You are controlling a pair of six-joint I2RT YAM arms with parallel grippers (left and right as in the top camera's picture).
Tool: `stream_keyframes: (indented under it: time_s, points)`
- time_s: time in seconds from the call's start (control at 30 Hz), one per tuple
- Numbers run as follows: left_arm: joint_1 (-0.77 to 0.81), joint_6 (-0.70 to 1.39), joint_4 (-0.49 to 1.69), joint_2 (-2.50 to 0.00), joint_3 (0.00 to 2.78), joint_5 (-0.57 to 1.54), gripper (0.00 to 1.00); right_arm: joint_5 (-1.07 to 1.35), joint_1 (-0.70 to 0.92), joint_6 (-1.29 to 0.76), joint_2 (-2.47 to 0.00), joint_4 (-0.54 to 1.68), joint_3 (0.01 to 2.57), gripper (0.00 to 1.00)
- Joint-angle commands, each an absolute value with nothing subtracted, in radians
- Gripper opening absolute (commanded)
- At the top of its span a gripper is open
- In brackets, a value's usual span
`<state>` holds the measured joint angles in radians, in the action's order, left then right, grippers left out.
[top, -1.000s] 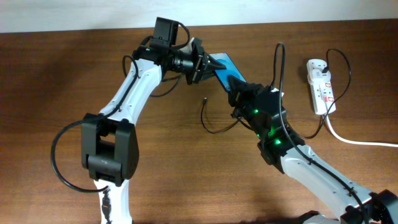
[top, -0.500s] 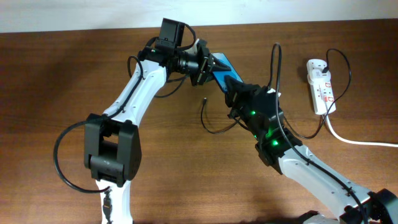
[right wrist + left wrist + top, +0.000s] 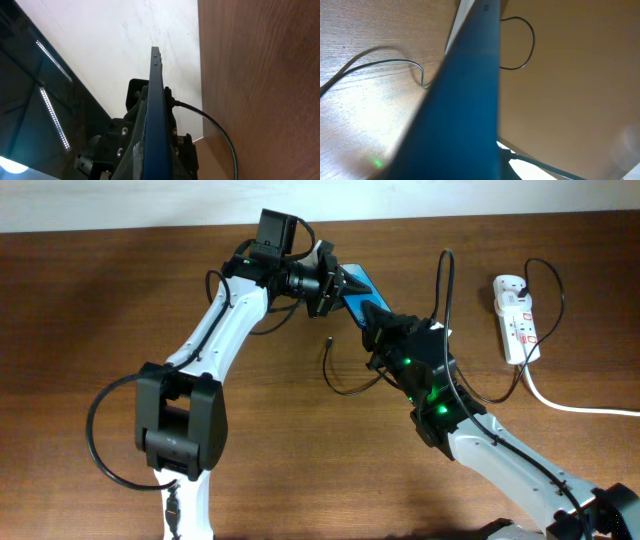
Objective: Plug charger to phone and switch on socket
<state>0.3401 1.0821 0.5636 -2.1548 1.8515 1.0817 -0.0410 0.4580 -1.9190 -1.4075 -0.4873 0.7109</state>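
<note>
Overhead: slim blue-lit phone [image 3: 358, 288], woodgrain table [image 3: 80, 310]

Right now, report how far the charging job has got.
Done: the phone is up off the table, tilted, with the left gripper on its far end and the right gripper at its near end. In hand: steadying the phone. Left: the charger's plug lies loose on the table, not in the phone. No gripper is near the power strip; whether it is on cannot be told.

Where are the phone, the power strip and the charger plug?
phone [image 3: 357, 287], overhead view, lit blue screen.
power strip [image 3: 518, 320], overhead view, middle of white body.
charger plug [image 3: 328, 338], overhead view, free tip.
</note>
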Motion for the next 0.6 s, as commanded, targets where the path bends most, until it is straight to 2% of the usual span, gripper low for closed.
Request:
stream_keyframes:
  time_s: [0.0, 0.03, 0.13, 0.2, 0.37, 0.47, 0.57]
  points:
    - [0.343, 1.052, 0.576, -2.160, 1.856, 1.073, 0.00, -0.009, 0.456, -1.815, -1.404, -0.495, 0.732, 0.04]
    - [0.343, 1.052, 0.576, -2.160, 1.856, 1.067, 0.00, -0.009, 0.456, -1.815, -1.404, -0.495, 0.732, 0.04]
    - [0.342, 1.030, 0.575, -2.160, 1.856, 1.025, 0.00, -0.012, 0.456, -1.815, -1.404, -0.495, 0.732, 0.23]
    - [0.336, 1.015, 0.575, -2.160, 1.856, 1.005, 0.00, -0.012, 0.456, -1.815, -1.404, -0.495, 0.732, 0.26]
    - [0.296, 0.968, 0.576, -2.160, 1.856, 0.999, 0.00, -0.013, 0.456, -1.811, -1.404, -0.492, 0.732, 0.53]
    - [0.264, 0.915, 0.576, -2.160, 1.856, 0.999, 0.00, -0.013, 0.451, -1.784, -1.404, -0.479, 0.731, 0.59]
    - [0.226, 0.853, 0.577, -2.160, 1.856, 1.010, 0.00, -0.012, 0.435, -1.649, -1.404, -0.475, 0.731, 0.67]
